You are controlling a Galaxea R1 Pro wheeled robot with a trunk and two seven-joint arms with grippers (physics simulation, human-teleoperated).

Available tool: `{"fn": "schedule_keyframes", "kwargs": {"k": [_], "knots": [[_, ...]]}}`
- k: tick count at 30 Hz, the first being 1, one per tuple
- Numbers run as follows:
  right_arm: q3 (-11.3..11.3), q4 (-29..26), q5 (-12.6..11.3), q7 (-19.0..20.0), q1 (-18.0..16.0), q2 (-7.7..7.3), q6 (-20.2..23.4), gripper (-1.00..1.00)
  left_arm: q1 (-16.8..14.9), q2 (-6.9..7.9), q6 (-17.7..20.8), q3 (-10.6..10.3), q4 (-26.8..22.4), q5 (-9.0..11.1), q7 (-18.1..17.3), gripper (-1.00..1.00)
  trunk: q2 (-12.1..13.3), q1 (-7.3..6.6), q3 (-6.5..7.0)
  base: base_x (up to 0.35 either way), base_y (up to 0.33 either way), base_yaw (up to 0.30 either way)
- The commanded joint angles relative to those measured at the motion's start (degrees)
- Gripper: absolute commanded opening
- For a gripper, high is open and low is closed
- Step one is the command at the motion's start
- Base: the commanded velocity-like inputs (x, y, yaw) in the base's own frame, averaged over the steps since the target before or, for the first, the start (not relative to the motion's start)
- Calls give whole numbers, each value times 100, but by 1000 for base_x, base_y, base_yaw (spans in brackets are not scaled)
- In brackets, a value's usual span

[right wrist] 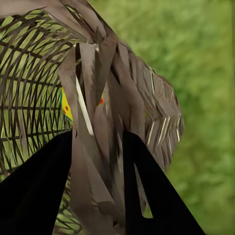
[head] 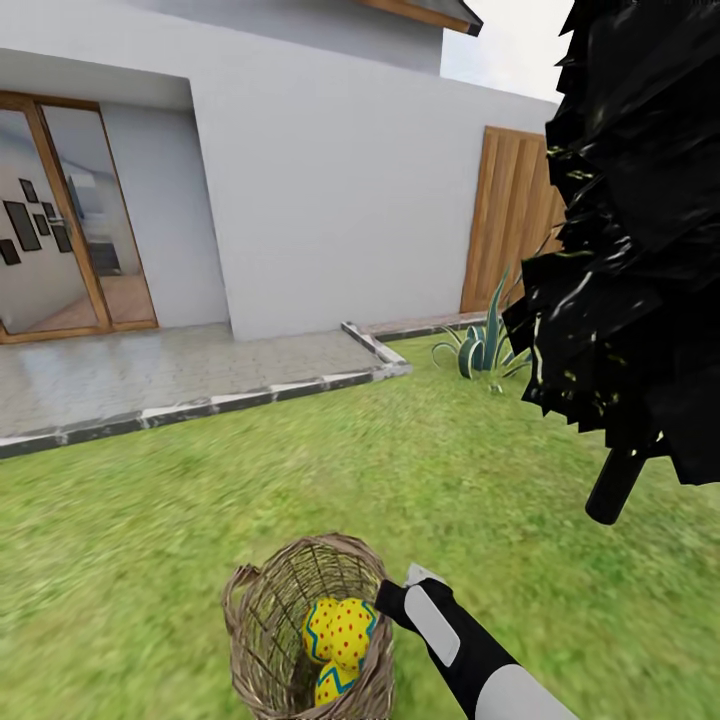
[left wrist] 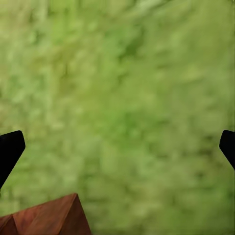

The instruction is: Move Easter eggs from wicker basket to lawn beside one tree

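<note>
Above the lawn (head: 200,500) I see the wicker basket (head: 262,610) with three Easter eggs (head: 340,628) inside. My right claw (right wrist: 98,161) pinches the basket's braided rim, one finger on each side. My left claw (left wrist: 117,147) hangs wide over grass. Beyond the basket lie a paved patio (head: 150,375) and a black tree (head: 630,250).

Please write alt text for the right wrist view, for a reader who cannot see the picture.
The right gripper has its two black fingers on either side of the braided rim of the wicker basket, closed on it. A yellow Easter egg shows through the weave, and blurred green lawn lies behind.
</note>
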Motion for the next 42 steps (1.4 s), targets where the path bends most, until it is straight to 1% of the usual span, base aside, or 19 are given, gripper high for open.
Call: {"fn": "schedule_keyframes", "kwargs": {"k": [1,42], "knots": [[10,-11,-32,-46,-3,0,6,-100,-2,5,-20,-44,3,59,24,100,39,-24,13,0,0,0],[-16,-39,-33,45,22,0,-41,-100,-2,5,-13,-53,18,53,24,100,1683,-924,749,0,0,-2]]}}
